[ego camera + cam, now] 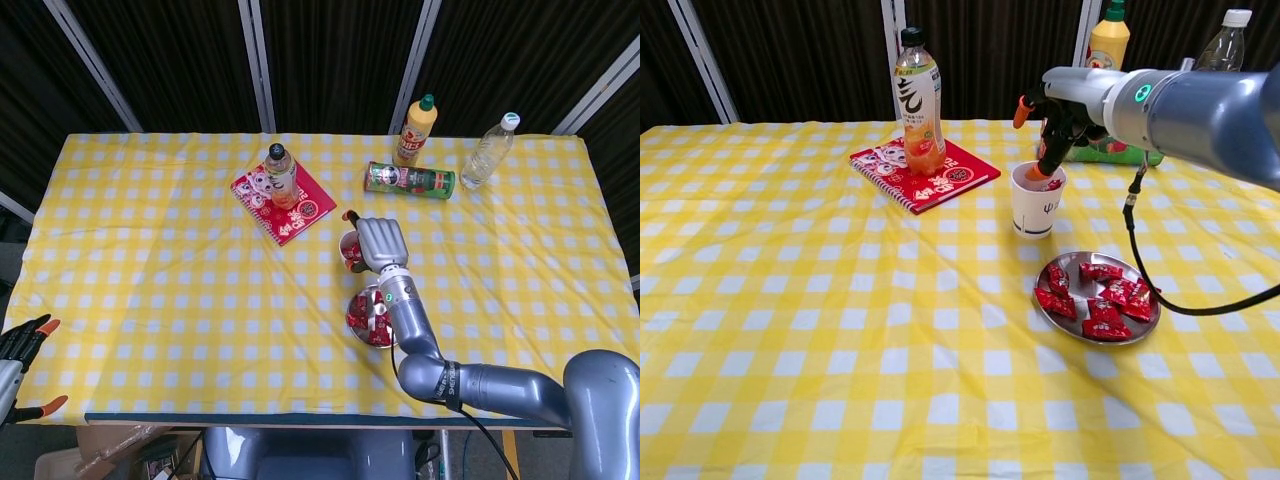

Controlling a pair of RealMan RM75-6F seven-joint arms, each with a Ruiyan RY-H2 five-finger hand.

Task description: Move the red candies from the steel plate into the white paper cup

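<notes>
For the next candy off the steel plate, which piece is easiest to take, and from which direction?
Probably the red candy at the plate's left edge: in the chest view it lies slightly apart from the pile. Come straight down from above and pinch across its narrow width; the plate's rim is low, and the white paper cup stands close behind.

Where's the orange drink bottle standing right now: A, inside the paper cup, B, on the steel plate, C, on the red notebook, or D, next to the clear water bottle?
C: the bottle stands upright on the notebook, left of the cup.
</notes>
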